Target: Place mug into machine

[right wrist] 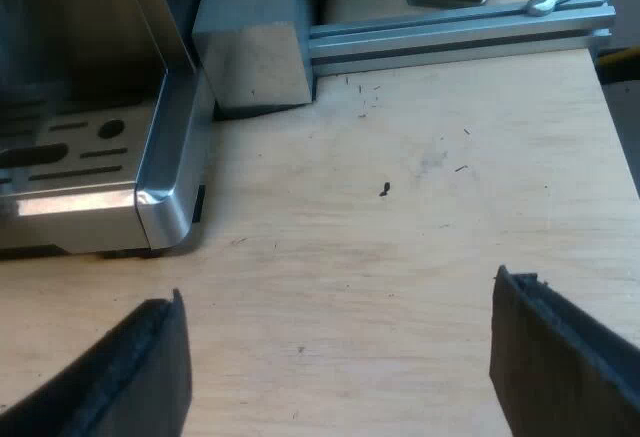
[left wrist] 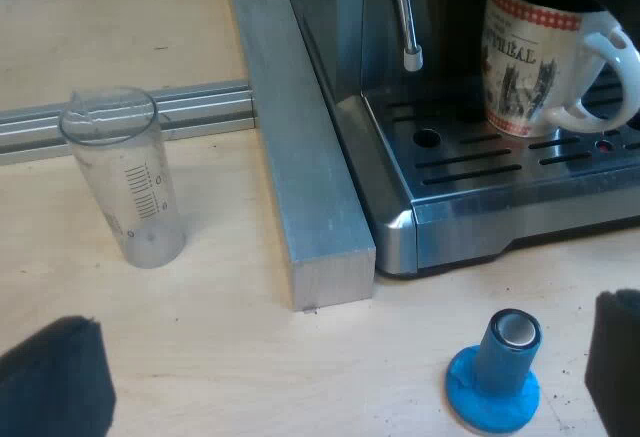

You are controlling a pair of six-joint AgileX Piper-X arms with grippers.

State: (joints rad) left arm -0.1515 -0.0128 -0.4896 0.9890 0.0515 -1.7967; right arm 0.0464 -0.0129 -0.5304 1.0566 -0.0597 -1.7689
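White mug point(left wrist: 530, 62) sits on the tray point(left wrist: 470, 162), handle at three o'clock; I'd back left gripper point(left wrist: 340, 357) and right gripper point(right wrist: 340, 337), both gaping empty, away gently.

We see a clear measuring glass point(left wrist: 125, 182) standing upright on the wooden table point(left wrist: 200, 357), near a slotted metal rail point(left wrist: 200, 107) that meets a thick square bar point(left wrist: 300, 187). A blue tamper point(left wrist: 497, 375) stands base down, well apart from the glass. Near the bar's end, a few dark specks point(right wrist: 385, 190) lie on the wood.

Espresso machine point(left wrist: 500, 207) top past frame edge
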